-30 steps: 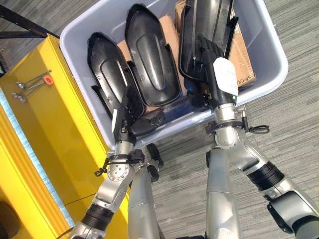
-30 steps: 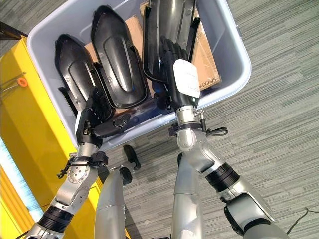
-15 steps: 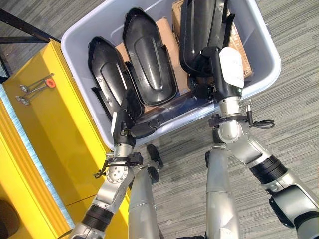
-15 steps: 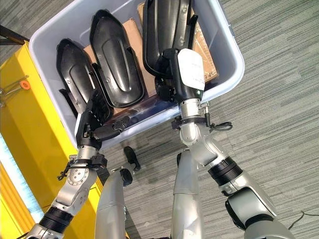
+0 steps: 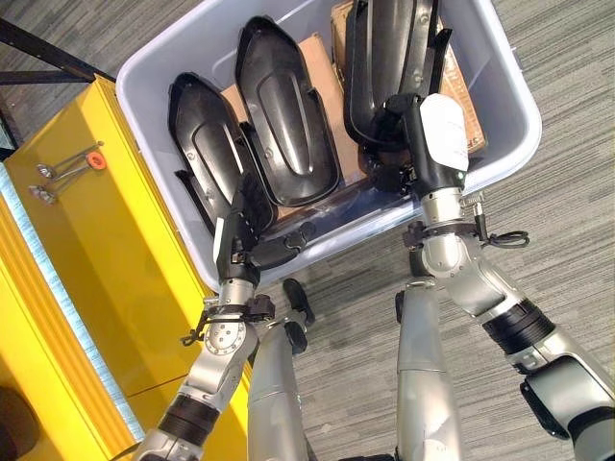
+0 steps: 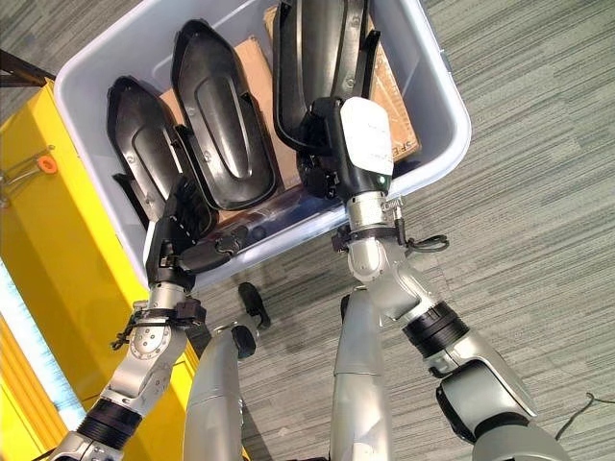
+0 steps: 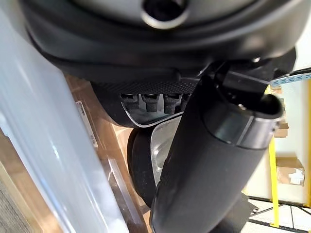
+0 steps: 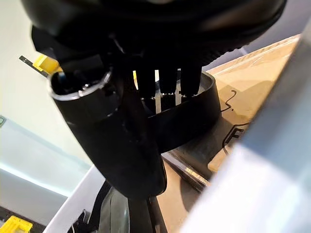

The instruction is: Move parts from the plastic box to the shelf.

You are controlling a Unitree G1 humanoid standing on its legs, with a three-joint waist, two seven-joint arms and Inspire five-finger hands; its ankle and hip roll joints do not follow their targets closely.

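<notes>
A pale grey plastic box (image 5: 351, 229) holds three long black moulded parts on cardboard: a left part (image 5: 207, 144), a middle part (image 5: 283, 110) and a right part (image 5: 389, 48). My right hand (image 5: 437, 134) is inside the box at the right part's near end. Its fingers (image 8: 167, 80) are hooked over that part's rim (image 8: 194, 111). At the box's near wall my left hand (image 5: 242, 230) has its fingers lying straight against the left part's near end. Its thumb (image 7: 209, 160) sticks out sideways along the wall, apart from the fingers.
A yellow shelf unit (image 5: 96, 250) stands close on the box's left, with metal tools lying on it. A black frame (image 5: 38, 48) crosses the far left corner. Grey carpet surrounds the box on the right and near side.
My right hand has turned and curled its fingers round the near rim of the right part, where it lay flat against it before. The left hand has barely moved.
</notes>
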